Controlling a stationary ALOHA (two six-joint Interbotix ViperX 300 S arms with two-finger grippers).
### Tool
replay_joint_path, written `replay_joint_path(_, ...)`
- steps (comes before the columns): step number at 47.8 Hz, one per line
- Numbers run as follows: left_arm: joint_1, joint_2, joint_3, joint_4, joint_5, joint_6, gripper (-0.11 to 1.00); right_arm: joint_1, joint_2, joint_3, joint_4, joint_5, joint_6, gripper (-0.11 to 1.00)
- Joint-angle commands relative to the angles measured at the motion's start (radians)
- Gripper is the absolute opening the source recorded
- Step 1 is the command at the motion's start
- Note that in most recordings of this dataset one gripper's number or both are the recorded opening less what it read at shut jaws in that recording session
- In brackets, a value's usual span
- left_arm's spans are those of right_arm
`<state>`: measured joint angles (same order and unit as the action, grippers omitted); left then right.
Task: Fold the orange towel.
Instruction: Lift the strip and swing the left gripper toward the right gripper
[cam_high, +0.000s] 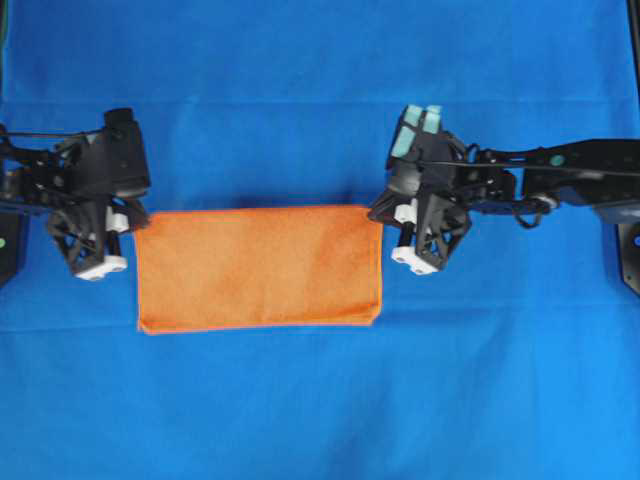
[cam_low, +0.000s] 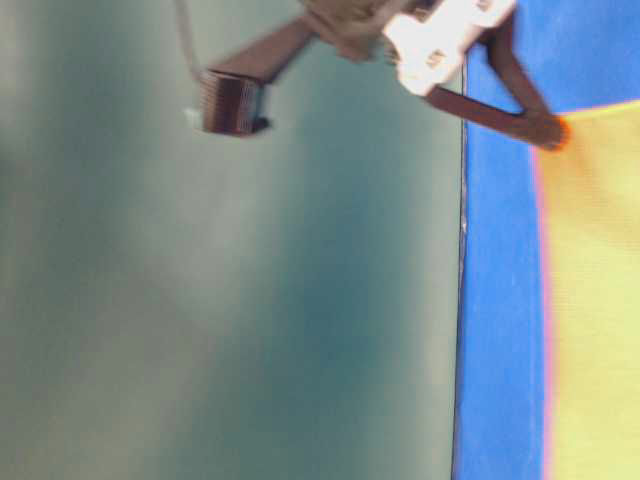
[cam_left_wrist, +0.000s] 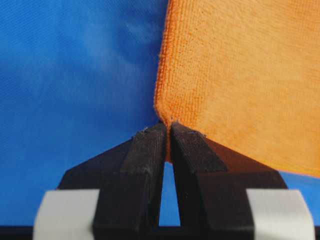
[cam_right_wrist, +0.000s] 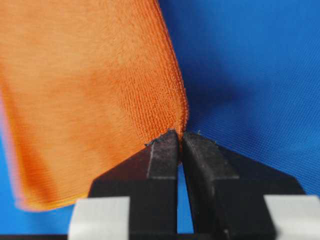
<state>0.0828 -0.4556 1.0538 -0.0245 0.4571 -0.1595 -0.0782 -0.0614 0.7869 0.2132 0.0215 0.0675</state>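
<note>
Item: rectangular orange terry-cloth towel (cam_high: 258, 268), its upper edge lifted a little off our blue-sheeted bench (cam_high: 320, 400), our left hand (cam_left_wrist: 168, 129) and right hand (cam_right_wrist: 180, 136) each clamped on an upper corner, presumably to carry that edge over for a fold.

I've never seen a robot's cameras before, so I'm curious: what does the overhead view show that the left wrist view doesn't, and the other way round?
Only the overhead view shows the whole orange towel as a rectangle, with the left gripper and right gripper at its far corners. Only the left wrist view shows the black fingertips pinched shut on one towel corner, and the towel's nubby weave. Both show the towel over the blue sheet.
</note>
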Motion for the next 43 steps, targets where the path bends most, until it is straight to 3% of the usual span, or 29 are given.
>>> replay_joint_path(1, 0.003, -0.091, -0.035, 0.000, 0.060, -0.003, 0.03, 0.012, -0.075, -0.006, -0.002, 0.023, -0.002, 0.04)
replay_joint_path(13, -0.026, -0.284, -0.041, 0.000, 0.097, -0.006, 0.03, 0.046, -0.193, -0.003, -0.002, 0.052, -0.002, 0.04)
replay_joint_path(26, -0.031, -0.295, -0.035, -0.002, 0.087, -0.023, 0.03, 0.032, -0.221, 0.008, -0.002, 0.038, -0.002, 0.04)
replay_joint_path(32, -0.049, -0.259, -0.043, -0.002, 0.040, -0.025, 0.03, -0.008, -0.219, 0.008, -0.003, 0.038, -0.002, 0.04)
replay_joint_path(43, -0.155, -0.163, -0.074, -0.002, -0.155, -0.021, 0.03, -0.137, -0.216, -0.005, -0.043, 0.037, -0.002, 0.04)
